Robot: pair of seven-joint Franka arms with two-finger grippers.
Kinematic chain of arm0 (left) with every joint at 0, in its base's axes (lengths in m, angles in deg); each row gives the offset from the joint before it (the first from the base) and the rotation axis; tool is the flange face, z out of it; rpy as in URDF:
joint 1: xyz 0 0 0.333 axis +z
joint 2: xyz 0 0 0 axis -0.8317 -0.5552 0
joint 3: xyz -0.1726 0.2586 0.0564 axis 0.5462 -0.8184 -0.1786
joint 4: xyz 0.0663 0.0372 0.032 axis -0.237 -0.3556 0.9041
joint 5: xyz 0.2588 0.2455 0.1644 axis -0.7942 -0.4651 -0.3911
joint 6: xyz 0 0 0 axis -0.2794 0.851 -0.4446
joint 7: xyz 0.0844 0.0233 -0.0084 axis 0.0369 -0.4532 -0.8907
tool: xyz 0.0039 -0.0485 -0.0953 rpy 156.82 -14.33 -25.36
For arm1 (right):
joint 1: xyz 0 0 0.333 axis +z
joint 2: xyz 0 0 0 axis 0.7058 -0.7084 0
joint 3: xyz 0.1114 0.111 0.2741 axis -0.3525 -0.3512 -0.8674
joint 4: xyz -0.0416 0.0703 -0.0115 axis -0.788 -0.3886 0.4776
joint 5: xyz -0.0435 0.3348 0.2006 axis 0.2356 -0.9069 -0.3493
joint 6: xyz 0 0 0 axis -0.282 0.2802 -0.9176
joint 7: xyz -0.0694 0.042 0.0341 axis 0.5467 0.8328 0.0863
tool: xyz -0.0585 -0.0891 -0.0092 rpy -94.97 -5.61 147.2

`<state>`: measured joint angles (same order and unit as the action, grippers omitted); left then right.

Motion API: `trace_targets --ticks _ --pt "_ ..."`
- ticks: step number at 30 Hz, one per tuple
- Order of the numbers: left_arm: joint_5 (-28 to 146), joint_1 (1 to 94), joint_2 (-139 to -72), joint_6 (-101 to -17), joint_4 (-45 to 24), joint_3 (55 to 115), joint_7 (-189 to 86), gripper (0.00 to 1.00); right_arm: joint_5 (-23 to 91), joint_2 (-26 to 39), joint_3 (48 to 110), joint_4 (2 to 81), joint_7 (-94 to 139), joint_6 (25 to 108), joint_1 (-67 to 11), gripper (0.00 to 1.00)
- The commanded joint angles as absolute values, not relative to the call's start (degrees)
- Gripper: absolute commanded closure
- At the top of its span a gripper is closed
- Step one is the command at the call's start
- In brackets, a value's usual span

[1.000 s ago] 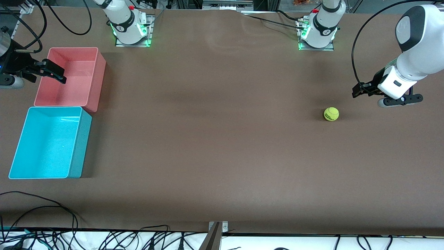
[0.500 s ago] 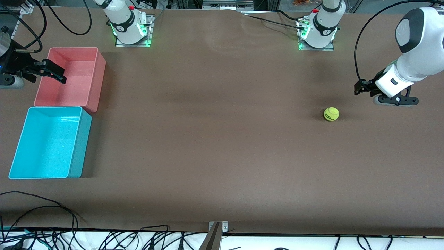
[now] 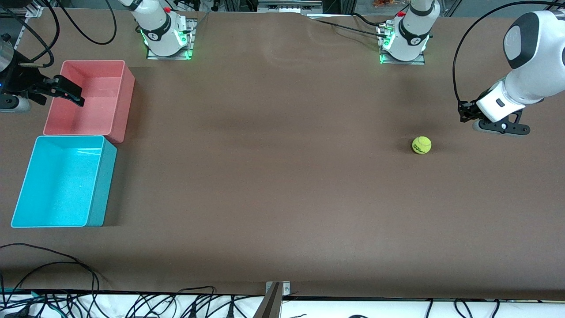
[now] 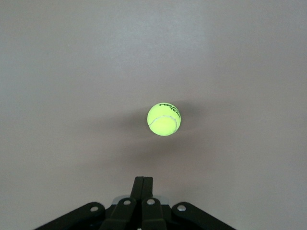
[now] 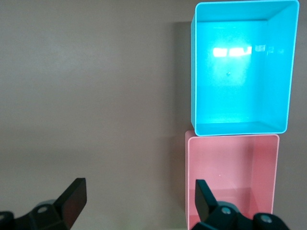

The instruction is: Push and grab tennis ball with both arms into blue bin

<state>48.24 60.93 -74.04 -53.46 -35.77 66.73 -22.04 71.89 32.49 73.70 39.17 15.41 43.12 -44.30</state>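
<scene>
At the right arm's end of the brown table (image 3: 282, 185), the right gripper (image 3: 66, 93) hangs over the edge of the salmon-pink rectangular plastic tub (image 3: 121, 99), its two black fingers (image 5: 73, 199) spread wide with nothing between them; this arm waits. Just beside the pink tub, touching or almost touching it and nearer the front camera, sits the cyan rectangular plastic bin (image 3: 101, 185) with rounded corners and a pale rim. Both tubs have nothing in them.

Well apart from them, toward the left arm's end of the table, the small fuzzy yellow-green tennis ball (image 3: 421, 145) with a black logo rests on the bare tabletop. The left gripper (image 3: 463, 112) hovers high near the ball, apart from it, its black fingers (image 4: 143, 184) pressed together and holding nothing, the tips pointing toward the ball.
</scene>
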Motion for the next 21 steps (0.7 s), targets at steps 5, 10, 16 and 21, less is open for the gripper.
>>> trace_targets --ticks 5,10,16,21 --pt "45.59 61.81 -73.38 -55.45 -38.13 67.03 -5.80 1.00 72.27 31.95 73.69 37.68 15.18 42.28 -44.10 0.00" --pt "45.76 63.13 -75.22 -60.02 -39.71 66.94 5.63 1.00 72.27 31.95 73.69 37.68 15.18 42.28 -44.10 0.00" --pt "45.85 63.40 -78.30 -62.14 -40.15 66.76 19.34 1.00 72.27 31.95 73.69 37.68 15.27 42.28 -44.10 0.00" --pt "46.20 64.10 -79.27 -63.37 -41.30 66.67 27.61 1.00 72.27 31.95 73.69 37.68 15.18 42.28 -44.10 0.00"
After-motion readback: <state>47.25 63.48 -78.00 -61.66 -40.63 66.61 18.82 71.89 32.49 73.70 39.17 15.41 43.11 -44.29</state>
